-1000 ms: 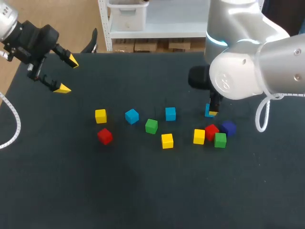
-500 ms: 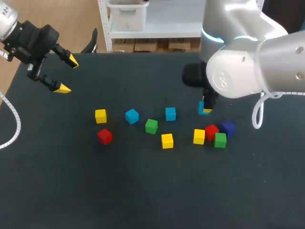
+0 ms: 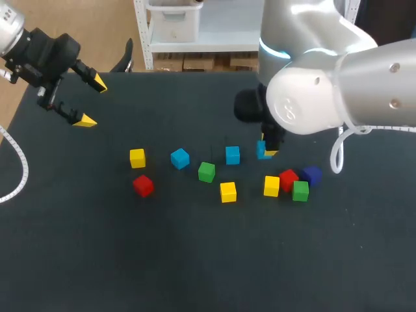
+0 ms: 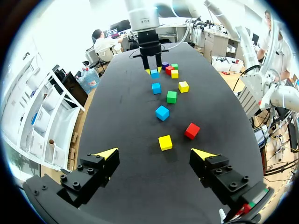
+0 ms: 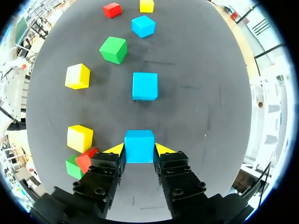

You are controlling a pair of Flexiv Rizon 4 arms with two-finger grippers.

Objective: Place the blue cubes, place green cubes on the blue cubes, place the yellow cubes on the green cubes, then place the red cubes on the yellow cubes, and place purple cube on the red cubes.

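My right gripper (image 5: pixel 139 150) is clamped on a blue cube (image 5: pixel 139 144), near a second blue cube (image 5: pixel 145 86). My left gripper (image 4: pixel 154 155) stands open, well apart from all cubes. I judge the task barely begun: nothing is stacked yet. I count three blue, two green (image 3: pixel 207 171), three yellow (image 3: pixel 228 192), two red (image 3: pixel 143 185), one purple cube (image 3: pixel 312 174).

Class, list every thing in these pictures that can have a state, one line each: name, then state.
left end effector, open, empty.
right end effector, shut on the held blue cube.
held blue cube, gripped from two sides.
other two blue cubes, loose, unstacked.
green cubes, loose, unstacked.
yellow cubes, loose, unstacked.
red cubes, loose, unstacked.
purple cube, loose, unstacked.
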